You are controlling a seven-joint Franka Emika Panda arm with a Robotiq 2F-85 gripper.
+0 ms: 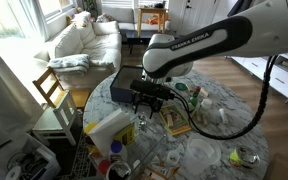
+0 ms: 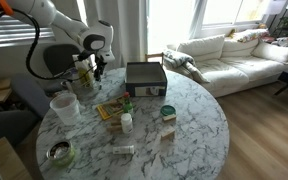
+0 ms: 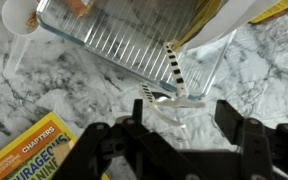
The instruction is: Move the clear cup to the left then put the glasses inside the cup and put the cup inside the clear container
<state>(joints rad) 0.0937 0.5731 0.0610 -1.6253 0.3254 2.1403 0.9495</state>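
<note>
In the wrist view the glasses (image 3: 176,88), white with a black-striped arm, lie on the marble table against the near side of a clear ridged container (image 3: 114,40). My gripper (image 3: 186,108) hangs just above them, open, and nothing is gripped; the glasses lie wholly below the fingers (image 3: 144,112). The clear cup (image 2: 64,105), wide and round with a whitish rim, stands on the table apart from the gripper (image 2: 87,72). An exterior view shows the gripper (image 1: 149,103) pointing down beside the dark box.
A dark rectangular box (image 2: 144,78) (image 1: 124,85) sits at the edge of the table. A yellow book (image 3: 29,150) (image 2: 114,108) lies close to the gripper. A small white bottle (image 2: 127,122), a bowl (image 2: 59,152) and other clutter share the round marble table (image 2: 199,120). A sofa (image 2: 234,55) stands beyond.
</note>
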